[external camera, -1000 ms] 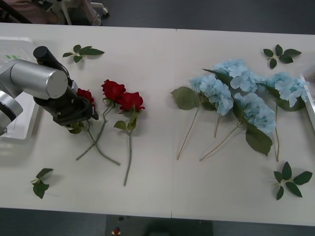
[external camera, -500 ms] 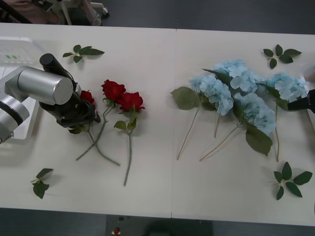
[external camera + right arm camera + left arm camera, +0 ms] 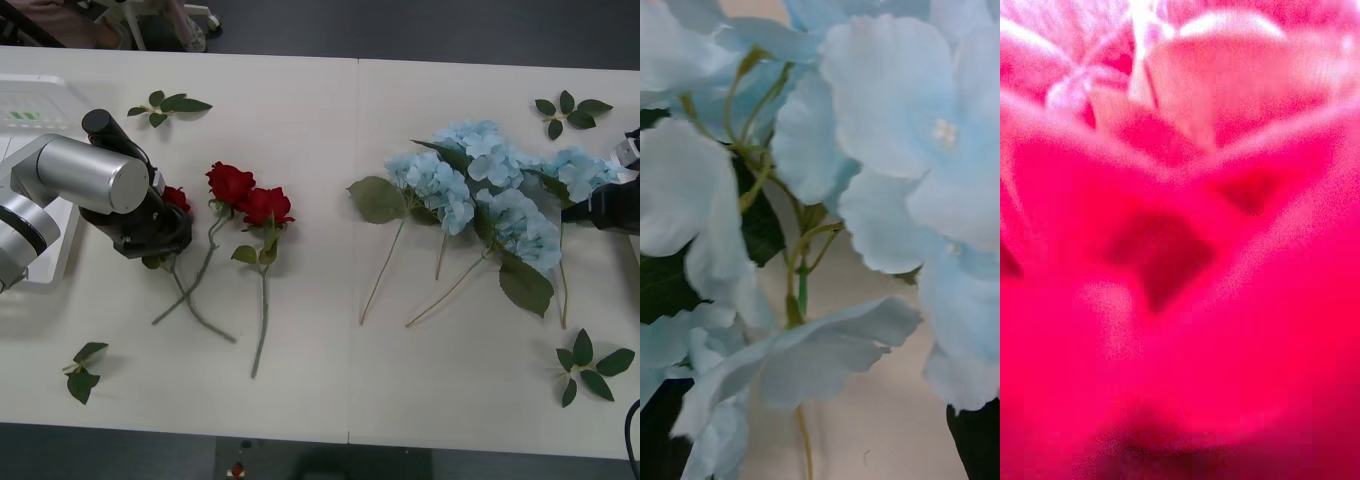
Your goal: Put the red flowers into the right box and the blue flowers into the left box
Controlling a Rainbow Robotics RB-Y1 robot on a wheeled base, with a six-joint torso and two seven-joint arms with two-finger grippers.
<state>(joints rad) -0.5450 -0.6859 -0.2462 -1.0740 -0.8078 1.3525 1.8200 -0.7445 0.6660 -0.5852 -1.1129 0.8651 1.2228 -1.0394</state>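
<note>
Pickup is the step in hand: the left gripper (image 3: 152,228) sits over the leftmost of the red flowers (image 3: 240,195) (petals crowd its wrist view), while the right gripper (image 3: 612,208) nears the blue flowers (image 3: 485,185). The left fingers are closing; the right ones are still open. Next probably comes a firm grasp, then a lift.

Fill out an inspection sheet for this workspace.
Surface: white table, seam down the middle.
Job's things: three red flowers at left; blue flowers at right; left box at the table's left edge.
Clutter: loose leaf sprigs near the corners.
Grippers: left hand down over the leftmost rose; right hand at the right edge beside the blue flowers.
Cables: a black one at the lower right.
Surroundings: dark floor beyond the table.
</note>
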